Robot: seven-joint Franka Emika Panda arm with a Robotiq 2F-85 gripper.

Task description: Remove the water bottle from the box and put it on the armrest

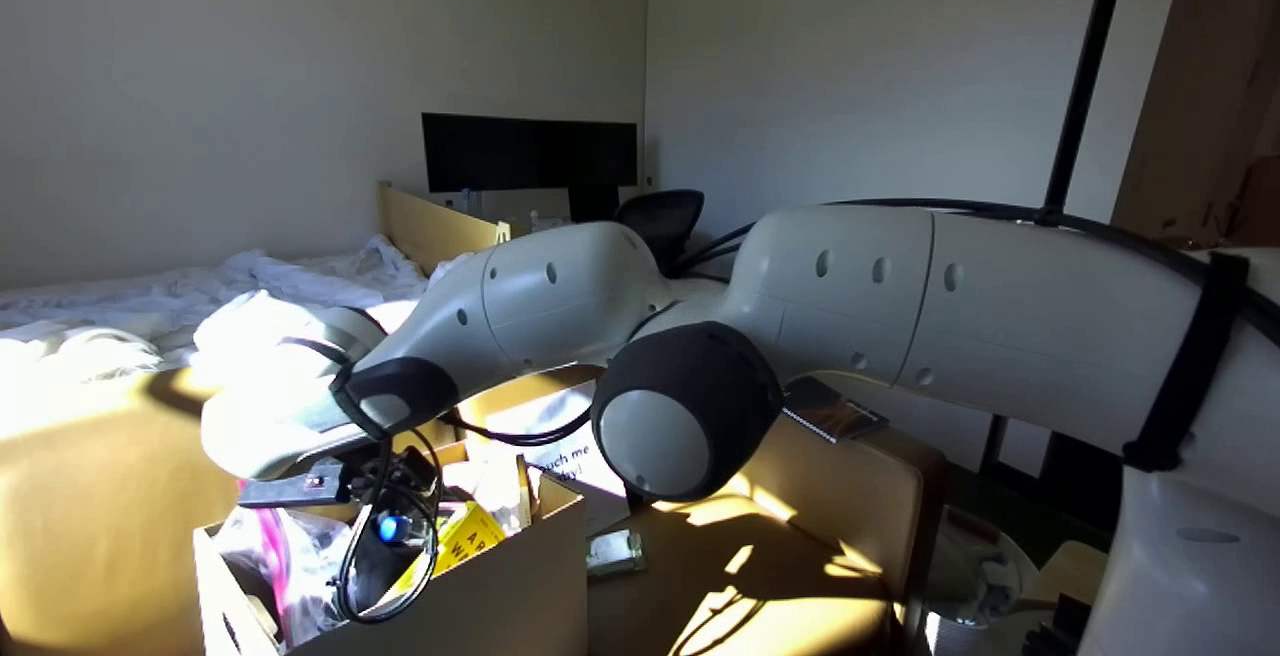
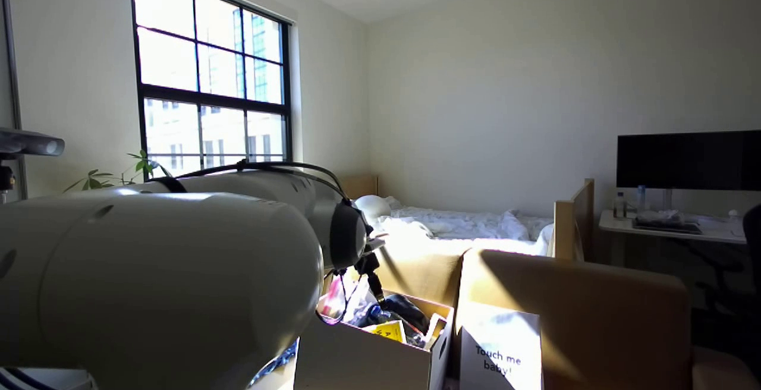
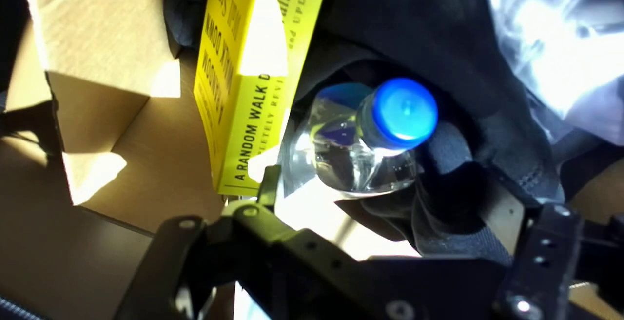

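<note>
The water bottle [image 3: 360, 164], clear plastic with a blue cap, stands among dark cloth inside the cardboard box [image 3: 102, 32]. I see it nearly from above in the wrist view; its lower part and label are hidden. The box also shows in both exterior views [image 1: 490, 586] [image 2: 362, 357]. My gripper [image 3: 380, 181] is open and points down into the box. Its fingertips are on either side of the bottle's near side, and nothing is gripped. The gripper [image 2: 379, 295] also shows in an exterior view. The tan armrest [image 1: 850, 486] is to the right of the box.
A yellow book [image 3: 253, 115] stands close to the left finger. Plastic bags [image 3: 570, 42] and dark cloth [image 3: 419, 22] fill the box. A white sign box [image 2: 499, 345] leans by the sofa back [image 2: 571, 295]. A notebook [image 1: 832, 409] lies on the armrest. Cables hang around the gripper.
</note>
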